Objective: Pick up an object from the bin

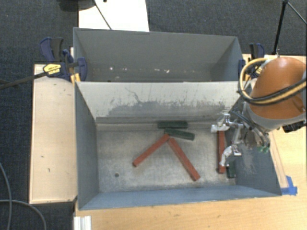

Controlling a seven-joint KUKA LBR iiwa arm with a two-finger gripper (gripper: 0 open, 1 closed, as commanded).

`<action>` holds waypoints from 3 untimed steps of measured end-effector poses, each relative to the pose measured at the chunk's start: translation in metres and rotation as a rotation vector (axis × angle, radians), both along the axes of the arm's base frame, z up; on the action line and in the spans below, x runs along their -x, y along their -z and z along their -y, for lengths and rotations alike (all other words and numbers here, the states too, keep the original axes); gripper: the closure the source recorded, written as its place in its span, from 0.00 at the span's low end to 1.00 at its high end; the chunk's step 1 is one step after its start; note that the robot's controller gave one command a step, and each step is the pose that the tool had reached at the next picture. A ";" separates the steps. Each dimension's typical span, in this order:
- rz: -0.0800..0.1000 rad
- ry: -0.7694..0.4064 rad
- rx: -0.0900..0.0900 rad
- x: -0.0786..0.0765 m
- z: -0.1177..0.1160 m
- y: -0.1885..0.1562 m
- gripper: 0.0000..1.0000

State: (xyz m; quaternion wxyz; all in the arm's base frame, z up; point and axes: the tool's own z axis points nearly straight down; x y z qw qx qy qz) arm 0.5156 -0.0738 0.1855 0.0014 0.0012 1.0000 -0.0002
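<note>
A thin red-brown stick (220,147) lies flat along the bin's (86,143) right wall. Mid-floor, a second stick (151,151) and third stick (183,159) meet in an upside-down V (apex by two dark green bars (181,135)).

Place: I worked in what looked like a robot lab or test room.
Floor: dark carpet (29,13) lay all round my station, the hard-wearing office kind.
Bin: a grey metal bin (156,37) with sloping walls stood in the middle, scuffed pale along its back wall.
Arm: my arm (261,122) reached in from the right, its wrist under an orange cover (280,87) with cables (243,75) looped round it.
Wiring: a loose black cord (21,79) ran across the carpet on the left, and a second cord (19,202) curled at the lower left.
Stand: a thin black rod (281,23) slanted at the upper right.
</note>
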 end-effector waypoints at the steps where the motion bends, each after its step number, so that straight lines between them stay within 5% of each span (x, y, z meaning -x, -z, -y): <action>1: 0.005 0.033 0.000 0.012 -0.042 0.065 0.00; 2: -0.006 0.113 -0.001 0.018 -0.061 0.080 0.00; 3: -0.001 0.422 -0.002 0.019 -0.069 0.074 0.00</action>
